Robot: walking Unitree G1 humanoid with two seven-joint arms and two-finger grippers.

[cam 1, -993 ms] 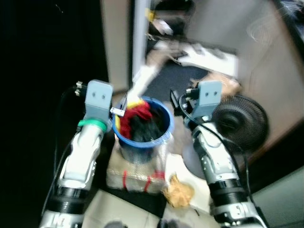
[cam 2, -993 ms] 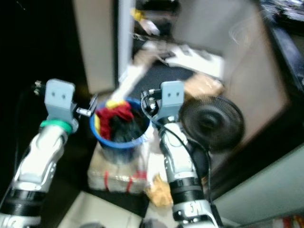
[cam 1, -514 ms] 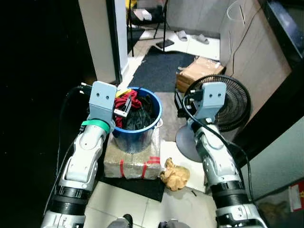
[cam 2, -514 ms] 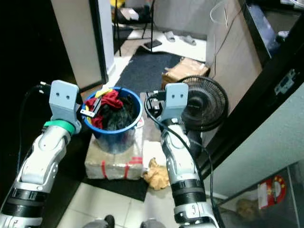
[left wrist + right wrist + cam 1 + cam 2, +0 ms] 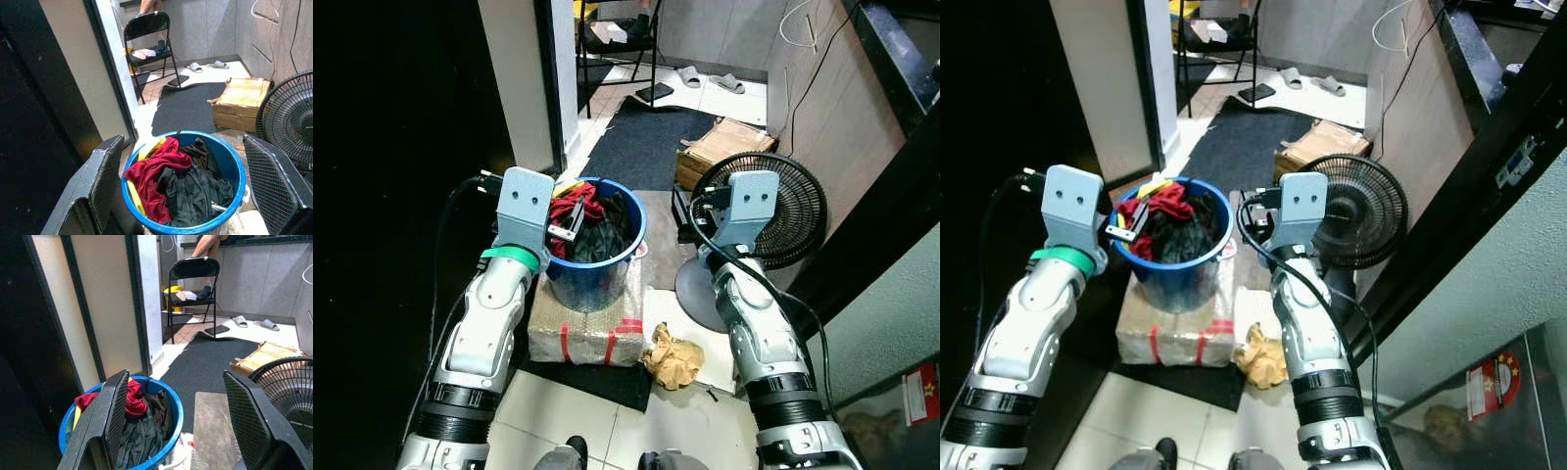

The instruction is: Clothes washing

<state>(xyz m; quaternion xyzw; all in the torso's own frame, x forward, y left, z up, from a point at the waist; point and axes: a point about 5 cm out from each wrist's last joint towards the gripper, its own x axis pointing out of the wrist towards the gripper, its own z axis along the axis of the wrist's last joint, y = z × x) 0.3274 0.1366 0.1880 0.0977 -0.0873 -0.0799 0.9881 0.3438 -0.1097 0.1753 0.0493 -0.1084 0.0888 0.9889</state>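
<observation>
Landmark: blue bucket [image 5: 592, 257], sitting on a taped wrapped bundle [image 5: 586, 333] on the floor.

- Black mat [image 5: 648, 145] on the floor beyond the bucket; folding chair [image 5: 149, 46] past that, a person's legs [image 5: 208, 242] on it.
- Black fan [image 5: 767, 217] just beside the bucket, on the robot's right. Cardboard box [image 5: 722, 149] behind the fan, beyond the bucket.
- Bucket is full of clothes [image 5: 182, 181]: red piece and a yellow strip on the side nearer the doorframe, dark garments on the rest.
- Left gripper [image 5: 193, 191] raised at the bucket's left rim, fingers spread wide, nothing between them.
- Right gripper [image 5: 186, 431] raised between bucket and fan, fingers likewise apart, empty.
- Crumpled brown paper [image 5: 672, 355] on the floor near the bundle's corner, on the fan side.
- Slippers [image 5: 706, 79] far beyond the bucket, past the mat.
</observation>
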